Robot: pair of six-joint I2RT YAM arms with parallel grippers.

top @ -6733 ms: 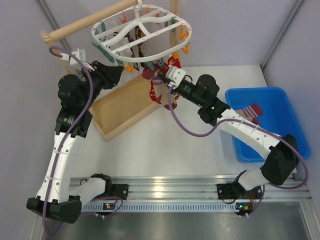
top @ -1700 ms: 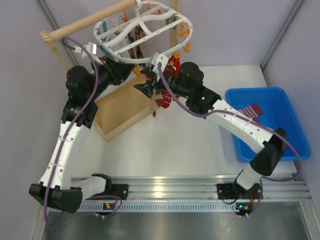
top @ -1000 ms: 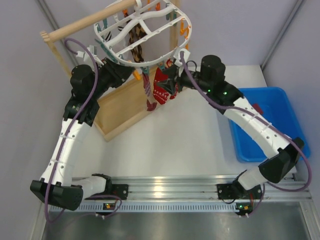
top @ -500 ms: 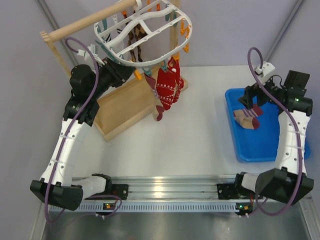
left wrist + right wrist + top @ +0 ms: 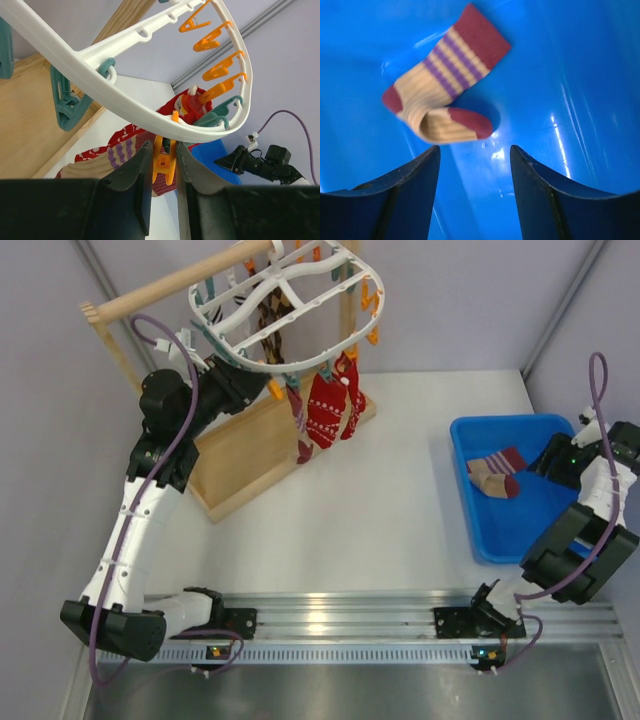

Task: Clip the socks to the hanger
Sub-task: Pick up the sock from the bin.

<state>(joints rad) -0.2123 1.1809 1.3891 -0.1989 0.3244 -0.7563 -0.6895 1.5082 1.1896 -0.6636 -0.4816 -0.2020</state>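
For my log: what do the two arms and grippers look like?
Both the left arm and right arm have white tubular links joined by black, rounded joint housings, with a purple cable looping loosely along each. The left gripper and right gripper have dark, smooth, tapered fingers. No sleeves or readable markings show.

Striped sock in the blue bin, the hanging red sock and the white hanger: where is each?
striped sock (image 5: pixel 437 67), right wrist view, on its striped leg.
red sock (image 5: pixel 325 410), top external view, on its middle.
hanger (image 5: pixel 65 56), left wrist view, on its white rim.
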